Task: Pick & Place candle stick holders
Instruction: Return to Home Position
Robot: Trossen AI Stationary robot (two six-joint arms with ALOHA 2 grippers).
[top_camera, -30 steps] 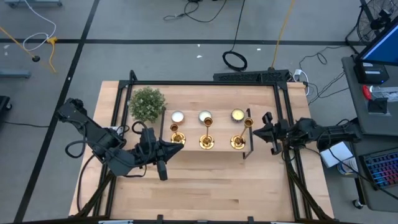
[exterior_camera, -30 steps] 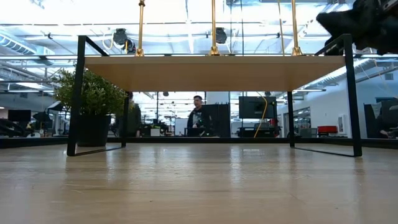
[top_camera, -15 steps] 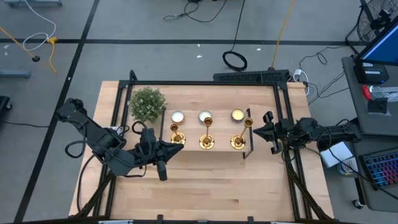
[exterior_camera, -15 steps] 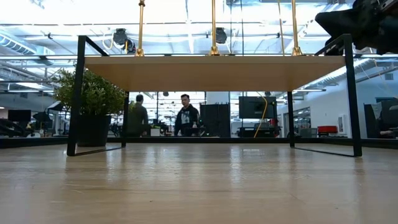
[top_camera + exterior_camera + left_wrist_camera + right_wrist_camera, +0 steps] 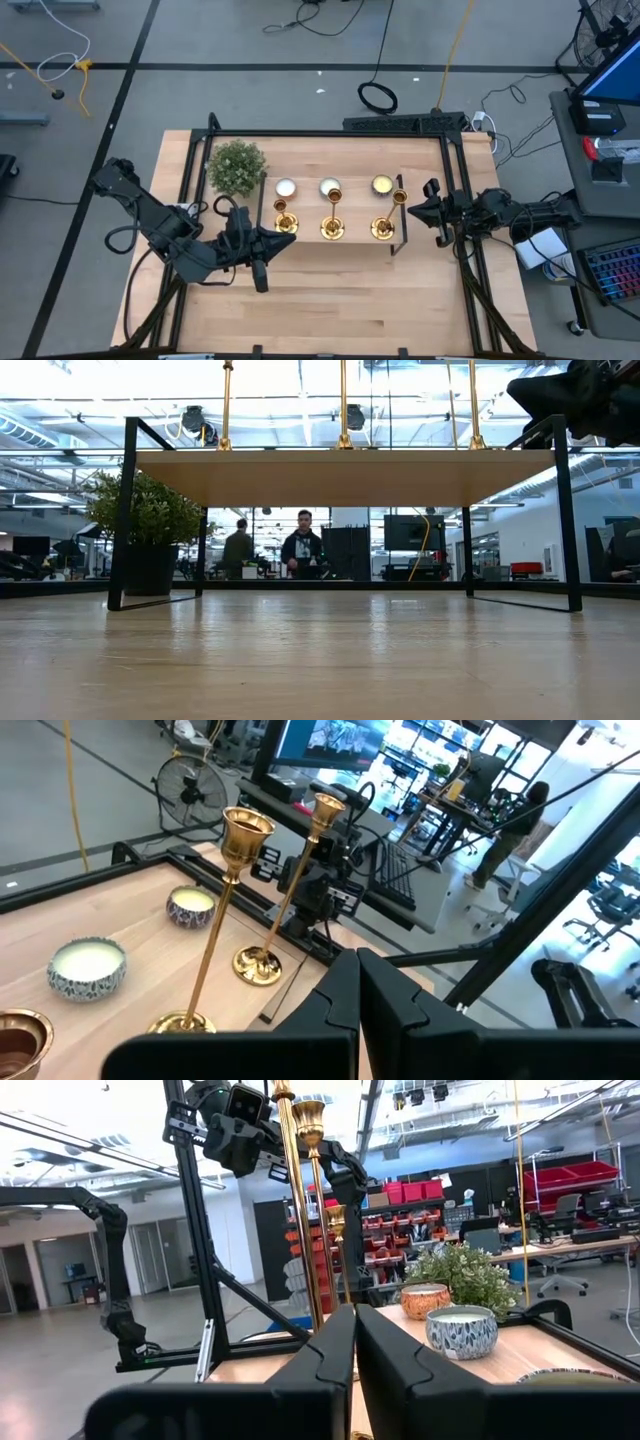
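Three gold candle stick holders [image 5: 284,222] [image 5: 333,228] [image 5: 382,228] stand upright in a row, on their round bases, on a raised wooden shelf [image 5: 310,205]. Their stems show in the low view [image 5: 342,405]. My left gripper [image 5: 276,240] is shut and empty, just left of the leftmost holder. In its wrist view [image 5: 358,990] two holders [image 5: 215,920] [image 5: 290,890] stand ahead of it. My right gripper [image 5: 410,208] is shut and empty, to the right of the shelf. In its wrist view [image 5: 353,1350] the holders' stems [image 5: 292,1200] are lined up ahead.
Three round pale tealight candles [image 5: 286,188] [image 5: 330,187] [image 5: 382,184] sit behind the holders on the shelf. A bushy green plant [image 5: 238,166] stands at the shelf's left end. The shelf's black metal legs [image 5: 123,510] [image 5: 562,510] stand on the table. Bare tabletop [image 5: 340,300] lies toward the near edge.
Both arms and the holders have kept still. Only people in the room behind the table have walked about.
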